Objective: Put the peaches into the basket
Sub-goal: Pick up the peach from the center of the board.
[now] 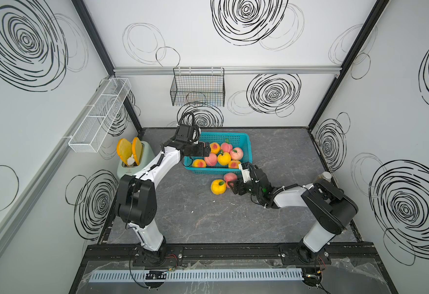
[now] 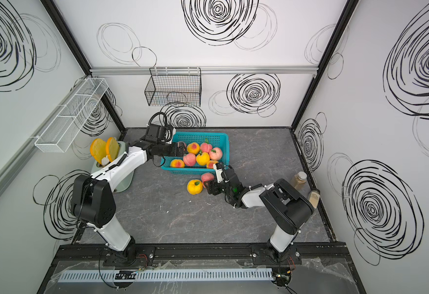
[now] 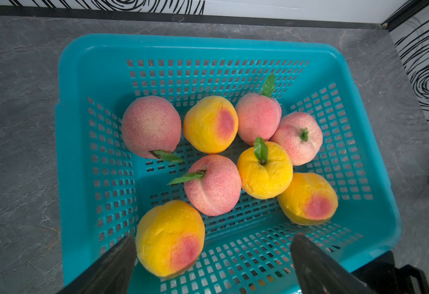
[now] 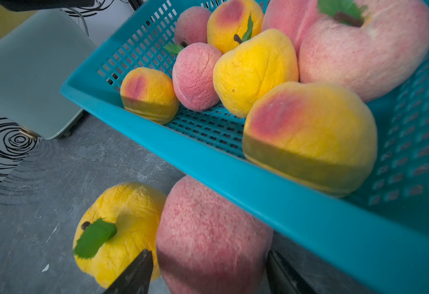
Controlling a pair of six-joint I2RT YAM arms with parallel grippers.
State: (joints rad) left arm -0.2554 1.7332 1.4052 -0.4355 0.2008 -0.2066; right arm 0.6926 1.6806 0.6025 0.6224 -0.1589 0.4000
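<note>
Remaining on the bench just beside the basket are two peaches (one pink, one yellow); eight more lie inside. Right hand straddles the pink peach, though whether it grips yet I cannot tell. Left hand hangs wide open and empty over the basket.

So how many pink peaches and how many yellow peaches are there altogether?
Pink peaches: 5
Yellow peaches: 5
Total: 10, with 8 in the basket and 2 on the table.
</note>
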